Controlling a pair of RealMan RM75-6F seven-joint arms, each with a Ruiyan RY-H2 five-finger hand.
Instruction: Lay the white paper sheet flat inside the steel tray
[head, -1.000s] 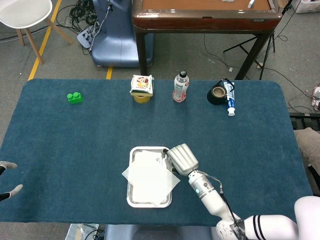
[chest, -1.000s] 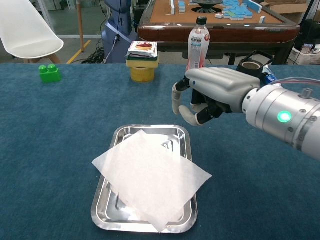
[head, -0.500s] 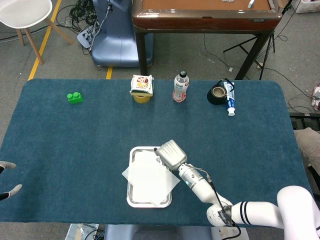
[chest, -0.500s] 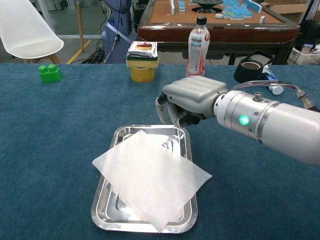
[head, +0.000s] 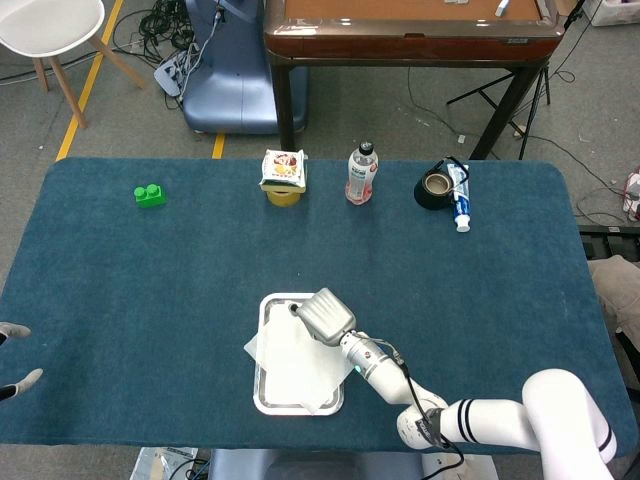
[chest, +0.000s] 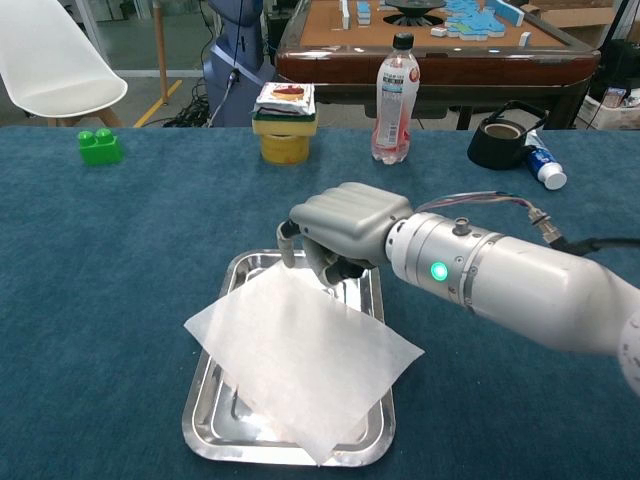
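The steel tray (head: 267, 304) (chest: 205, 427) lies near the table's front edge. The white paper sheet (head: 291, 360) (chest: 300, 350) rests on it askew, with corners hanging over the left and right rims. My right hand (head: 322, 314) (chest: 341, 226) hovers over the tray's far end. Its fingers are curled downward close to the sheet's far corner, and I see nothing held in them. Whether the fingertips touch the paper I cannot tell. My left hand (head: 16, 358) shows only at the far left edge of the head view, fingers apart and empty.
Along the table's far side stand a green block (head: 150, 195) (chest: 100, 146), a yellow tub with a packet on top (head: 284, 176) (chest: 284, 122), a drink bottle (head: 361, 172) (chest: 397, 95), a black roll (head: 436, 189) (chest: 503, 142) and a tube (head: 459, 203).
My right hand has moved left and toward the tray, from beside its far right corner to above its far end. Paper, tray and left hand have not moved.
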